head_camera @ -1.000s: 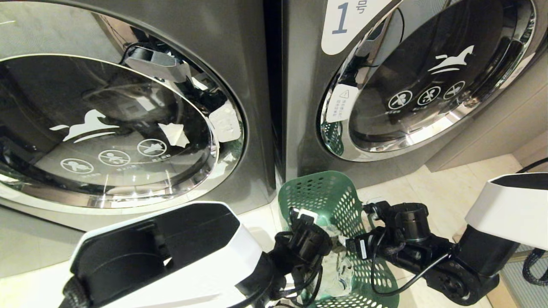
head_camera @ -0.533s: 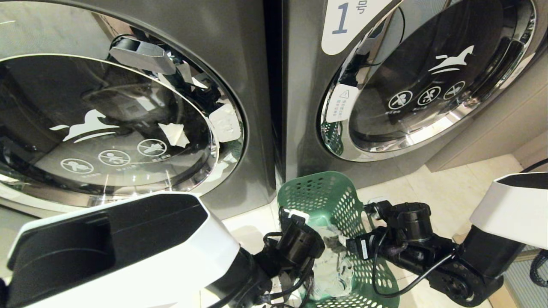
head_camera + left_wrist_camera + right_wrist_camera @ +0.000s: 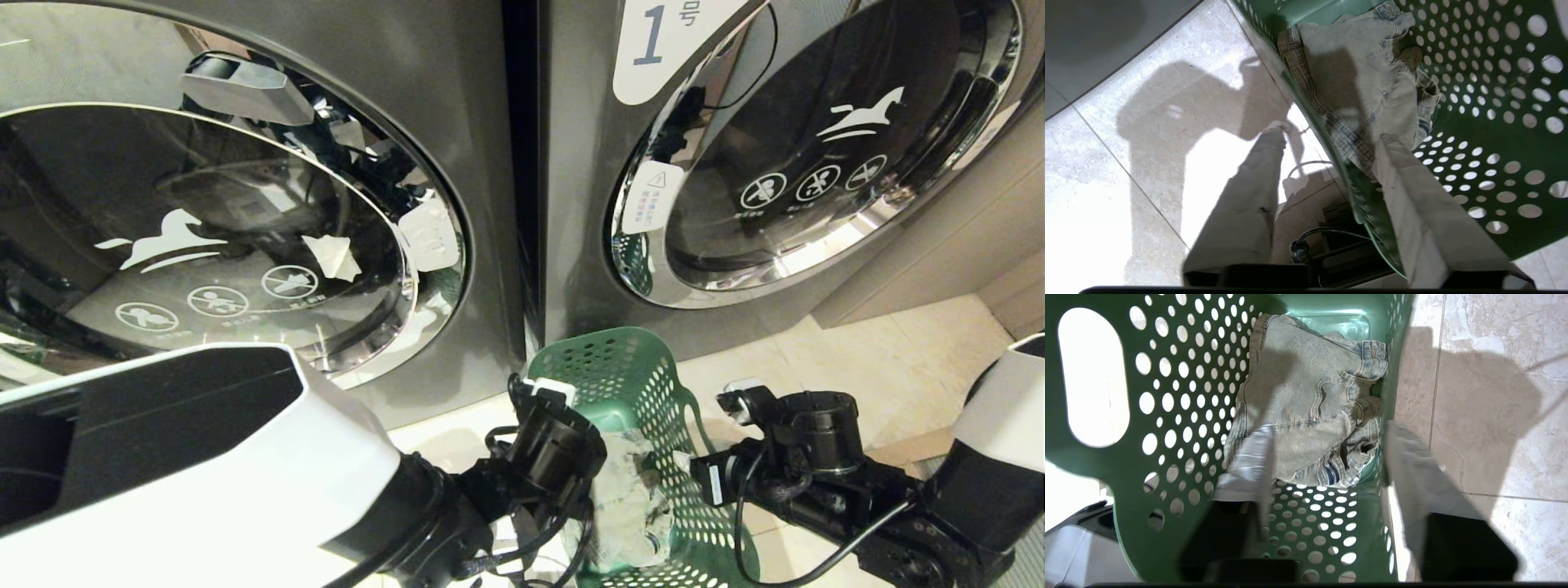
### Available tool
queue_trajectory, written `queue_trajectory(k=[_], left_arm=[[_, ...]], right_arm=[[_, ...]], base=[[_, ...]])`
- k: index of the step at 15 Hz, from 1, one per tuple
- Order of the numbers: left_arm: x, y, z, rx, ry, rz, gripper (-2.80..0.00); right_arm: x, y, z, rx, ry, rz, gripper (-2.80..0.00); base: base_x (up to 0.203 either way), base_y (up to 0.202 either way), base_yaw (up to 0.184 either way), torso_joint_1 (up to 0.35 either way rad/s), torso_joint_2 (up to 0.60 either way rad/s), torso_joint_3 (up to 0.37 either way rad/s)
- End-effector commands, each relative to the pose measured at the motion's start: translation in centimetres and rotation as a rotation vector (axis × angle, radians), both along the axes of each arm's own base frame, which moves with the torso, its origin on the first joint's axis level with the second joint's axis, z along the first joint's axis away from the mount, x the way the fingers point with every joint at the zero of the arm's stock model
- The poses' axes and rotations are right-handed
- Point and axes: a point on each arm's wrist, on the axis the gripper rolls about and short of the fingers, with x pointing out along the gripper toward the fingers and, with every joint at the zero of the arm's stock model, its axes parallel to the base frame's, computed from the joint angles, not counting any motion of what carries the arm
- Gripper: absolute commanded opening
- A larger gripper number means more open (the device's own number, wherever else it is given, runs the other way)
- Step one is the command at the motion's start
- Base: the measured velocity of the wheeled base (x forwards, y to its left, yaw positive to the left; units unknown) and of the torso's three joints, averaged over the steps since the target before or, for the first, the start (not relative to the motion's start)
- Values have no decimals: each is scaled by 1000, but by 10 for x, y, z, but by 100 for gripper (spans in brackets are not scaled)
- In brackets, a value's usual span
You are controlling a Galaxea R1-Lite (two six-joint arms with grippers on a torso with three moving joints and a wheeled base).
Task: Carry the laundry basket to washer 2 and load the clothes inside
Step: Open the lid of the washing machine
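Note:
The green laundry basket stands on the floor in front of the gap between two washers. The clothes, a pale denim garment, lie inside it. My left gripper is open and straddles one basket wall: one finger hangs outside over the floor, the other is inside by the clothes. My right gripper is open astride the opposite wall, with one finger inside over the clothes and one outside. No washer shows a "2"; the left washer has no label in view.
The washer on the right carries a white label with "1". Both round glass doors are shut. Pale floor tiles lie to the basket's right, with a beige cabinet base behind them.
Both arms have risen slightly. The left forearm slid higher and leftward in the head view, and the right wrist shifted right. The basket and clothes stayed put.

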Motion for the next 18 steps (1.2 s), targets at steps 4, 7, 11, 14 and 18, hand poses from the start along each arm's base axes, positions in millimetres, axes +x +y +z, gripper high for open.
queue_trajectory(k=[4,7,11,14,18], left_arm=[[-10,20,46,-78,-56,18,-280],[-13,66,88,-138,-121,110,-280],[-35,163,114,-169,-183,313,-280],[-73,231,103,-166,-190,459,-280],[-121,299,77,-162,-205,726,-280]], right_arm=[[-27,-7,32,38,-82,10,-280],[-56,-21,48,46,-119,-21,-280],[-96,-39,55,37,-142,-80,-280],[-129,-54,51,4,-142,-113,-280],[-156,-80,67,22,-198,-274,-280]], base=[[0,0,0,0,0,0],[0,0,0,0,0,0],[0,0,0,0,0,0],[0,0,0,0,0,0],[0,0,0,0,0,0]])
